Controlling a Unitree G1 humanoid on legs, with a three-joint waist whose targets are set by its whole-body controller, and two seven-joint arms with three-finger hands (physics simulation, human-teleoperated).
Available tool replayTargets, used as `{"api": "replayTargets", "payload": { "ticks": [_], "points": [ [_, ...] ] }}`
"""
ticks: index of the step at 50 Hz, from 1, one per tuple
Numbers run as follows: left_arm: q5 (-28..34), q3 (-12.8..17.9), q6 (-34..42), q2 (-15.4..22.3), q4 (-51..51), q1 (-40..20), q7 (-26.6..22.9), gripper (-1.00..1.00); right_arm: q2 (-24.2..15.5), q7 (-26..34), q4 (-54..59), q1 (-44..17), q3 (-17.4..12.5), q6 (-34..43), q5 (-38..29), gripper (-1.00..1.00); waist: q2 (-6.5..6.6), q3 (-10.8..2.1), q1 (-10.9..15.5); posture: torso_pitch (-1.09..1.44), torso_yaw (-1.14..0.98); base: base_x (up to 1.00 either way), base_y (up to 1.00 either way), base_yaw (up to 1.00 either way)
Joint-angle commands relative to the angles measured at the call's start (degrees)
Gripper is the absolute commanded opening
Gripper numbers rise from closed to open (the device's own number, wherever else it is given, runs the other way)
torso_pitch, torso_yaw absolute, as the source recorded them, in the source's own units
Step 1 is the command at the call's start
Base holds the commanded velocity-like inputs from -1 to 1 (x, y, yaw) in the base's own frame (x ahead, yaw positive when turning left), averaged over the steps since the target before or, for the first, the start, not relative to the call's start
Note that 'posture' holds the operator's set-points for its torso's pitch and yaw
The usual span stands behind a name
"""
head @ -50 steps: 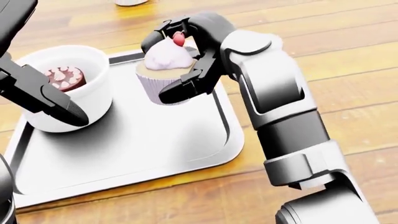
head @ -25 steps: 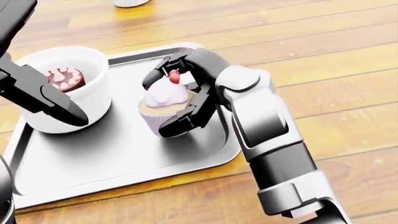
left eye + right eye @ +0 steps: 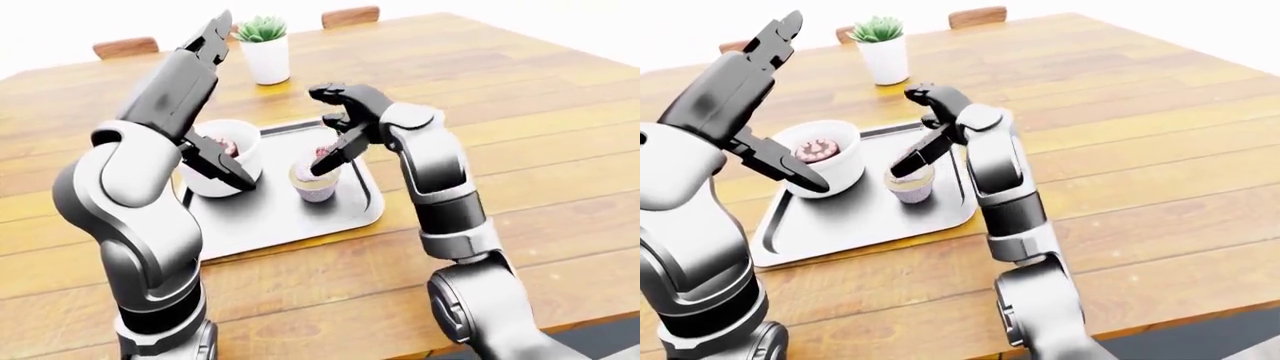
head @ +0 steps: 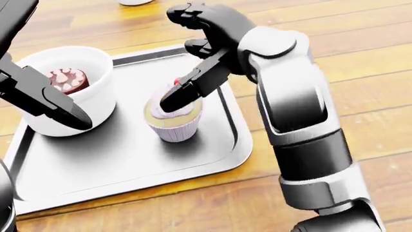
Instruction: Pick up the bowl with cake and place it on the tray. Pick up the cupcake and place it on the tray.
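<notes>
- While the cupcake (image 4: 172,121) stands near the tray's (image 4: 129,169) right edge, the right hand (image 4: 206,46) hovers above it, fingers (image 4: 183,92) released.
- Bowl with cake (image 4: 71,89) sits at the tray's left edge; left hand (image 3: 215,161) beside it, grip unclear.

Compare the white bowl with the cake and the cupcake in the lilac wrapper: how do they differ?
The white bowl holding the brown cake is wider than the pink-frosted cupcake in its lilac wrapper. The bowl's cake sits sunk below the rim; the cupcake's frosting rises above its wrapper. The bowl stands at the tray's left side in the head view, the cupcake nearer the middle. Both stand upright on the grey tray.
</notes>
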Motion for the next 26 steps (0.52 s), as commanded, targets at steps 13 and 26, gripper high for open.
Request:
{"api": "replayTargets", "payload": {
  "ticks": [13,26],
  "points": [
    [1.63,-0.77,-0.14,-1.31,-2.37,3.34,-0.18,1.0,-4.54,5.77,-30.96,-5.38,-0.03,24.72,3.48,1.0,-2.33,0.26,0.73,0.0,0.0,0.0,0.0,0.0],
    [2.63,-1.21,0.04,-2.42,-3.27,3.05,-1.48,1.0,-6.54,3.85,-30.32,-6.4,-1.02,24.69,6.76,1.0,-1.73,0.24,0.8,0.0,0.0,0.0,0.0,0.0]
  ]
}}
